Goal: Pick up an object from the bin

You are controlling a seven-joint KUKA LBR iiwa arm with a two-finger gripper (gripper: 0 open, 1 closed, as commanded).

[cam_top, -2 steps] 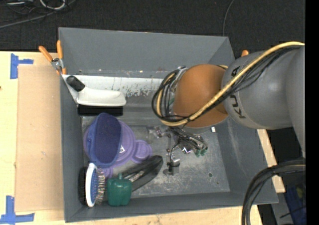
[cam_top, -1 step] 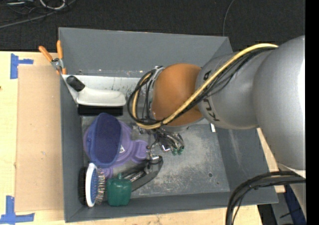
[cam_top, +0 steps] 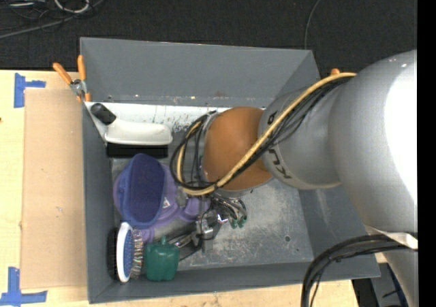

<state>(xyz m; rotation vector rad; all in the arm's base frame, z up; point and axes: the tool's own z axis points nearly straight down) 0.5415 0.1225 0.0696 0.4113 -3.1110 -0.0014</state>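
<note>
Arm in from the right, orange wrist cover (cam_top: 228,149) and its cables hanging over the middle of the bin (cam_top: 197,74). Gripper (cam_top: 216,220) sits low, just below that cover, near the middle of the bin's lower wall. I cannot tell whether the jaws are open or closed, as metal parts and cable crowd the tip, and I see nothing I could call held. Everything loose lies to the gripper's left. Nearest is a purple soft cap-like thing (cam_top: 139,190), its lower right edge just beside the tip. Below it a small dark piece (cam_top: 178,236), kind unclear, lies between the tip and a green toy pepper (cam_top: 161,263). A blue-and-white hairbrush (cam_top: 124,252) lies in the lower-left corner, long axis along the left wall. A white-and-black tool (cam_top: 136,134) lies along the upper wall, well apart. My judgement: no grasp made yet; the likeliest target is the purple thing or the dark piece, so any closing move must go leftward, toward the left wall. The floor to the right is bare.
</note>
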